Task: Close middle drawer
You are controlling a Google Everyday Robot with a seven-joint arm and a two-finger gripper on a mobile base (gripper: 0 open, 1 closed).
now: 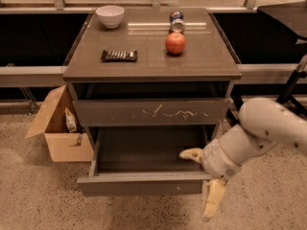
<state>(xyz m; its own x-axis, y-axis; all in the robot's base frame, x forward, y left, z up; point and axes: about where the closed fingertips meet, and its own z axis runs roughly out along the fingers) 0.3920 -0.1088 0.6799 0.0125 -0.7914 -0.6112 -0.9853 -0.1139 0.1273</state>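
The middle drawer (144,185) is pulled far out of the cabinet, with its dark-grey flat front low in the camera view and a tiny white speck right of centre. Its inside looks empty. My gripper (202,177) is at the drawer's right front corner and is open. One cream finger (191,154) points left over the drawer's inside. The other finger (213,202) hangs down in front of the drawer front's right end. The white arm reaches in from the right.
The scratched drawer front (151,111) above stands slightly out. The cabinet top (211,66) holds a white bowl (110,16), a can (176,20), an apple (175,42) and a dark snack pack (119,55). A cardboard box (60,131) stands on the floor at the left.
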